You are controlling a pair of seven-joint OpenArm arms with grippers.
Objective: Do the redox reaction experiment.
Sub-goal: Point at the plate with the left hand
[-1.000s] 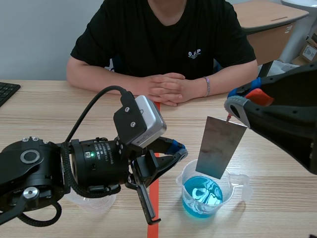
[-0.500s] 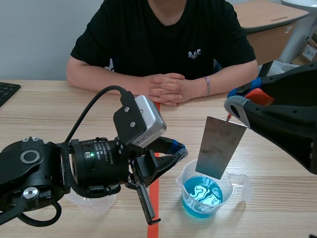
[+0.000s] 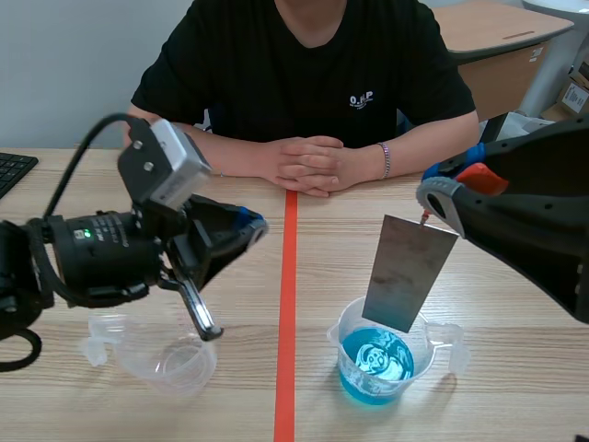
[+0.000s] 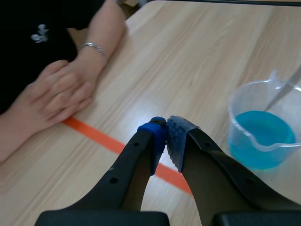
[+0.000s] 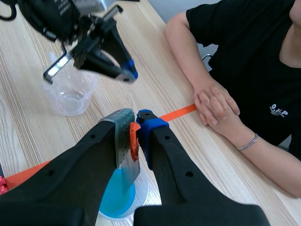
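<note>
Right end effector grips metal plate over blue-liquid beaker.

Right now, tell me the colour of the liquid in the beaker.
Bright blue liquid, clearest in scene view.

Scene camera: sits between the arms, raised, faces 12 o'clock across table to person; mid range.
Left wrist camera: close behind left gripper, low over table; beaker at its 2 o'clock, hands at 10.
Right wrist camera: higher, steeper, behind right gripper and plate.
All three views share beaker, hands, tape.
</note>
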